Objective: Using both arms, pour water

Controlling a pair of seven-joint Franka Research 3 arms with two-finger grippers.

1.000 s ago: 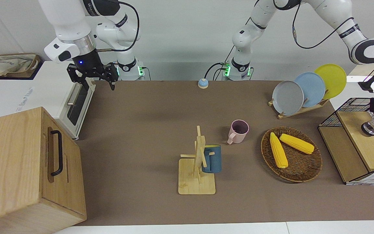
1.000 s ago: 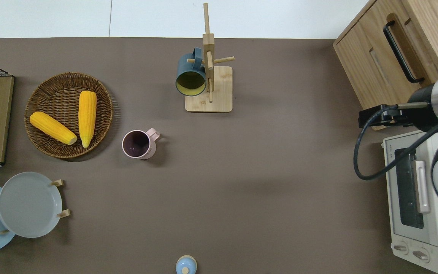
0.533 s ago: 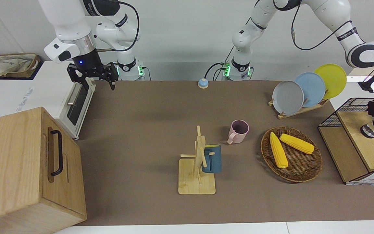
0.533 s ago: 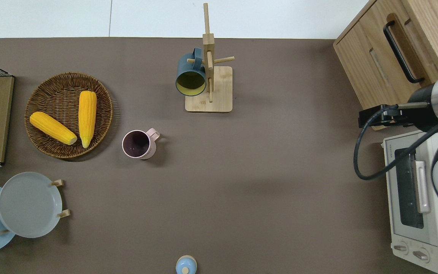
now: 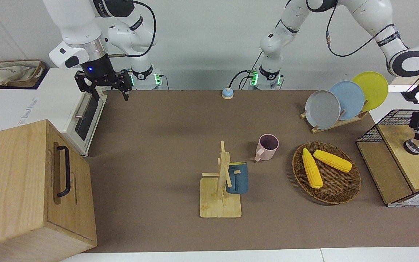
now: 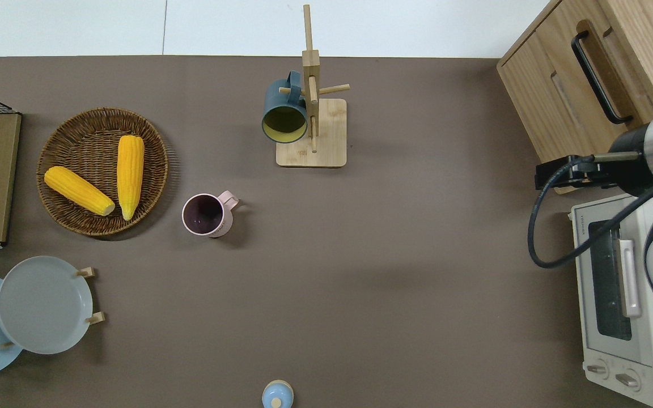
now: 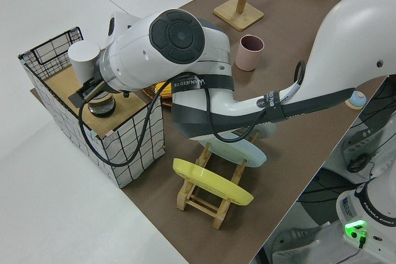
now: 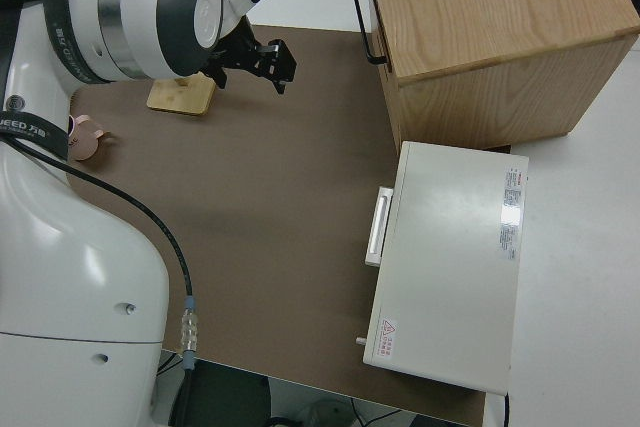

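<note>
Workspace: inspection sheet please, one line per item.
Surface: brown mat, no spills seen.
Job's things: pink mug upright on the mat; blue mug hung on the mug tree; small round vessel on the wire crate.
Clutter: wicker basket holding two corn cobs; three plates in a rack; small blue bell.
Grippers: left gripper right at the vessel. Right gripper, fingers open, empty, over the mat's edge between cabinet and oven.
Cables: black cable loops off the right arm.
Surroundings: wooden cabinet and toaster oven, both closed.
</note>
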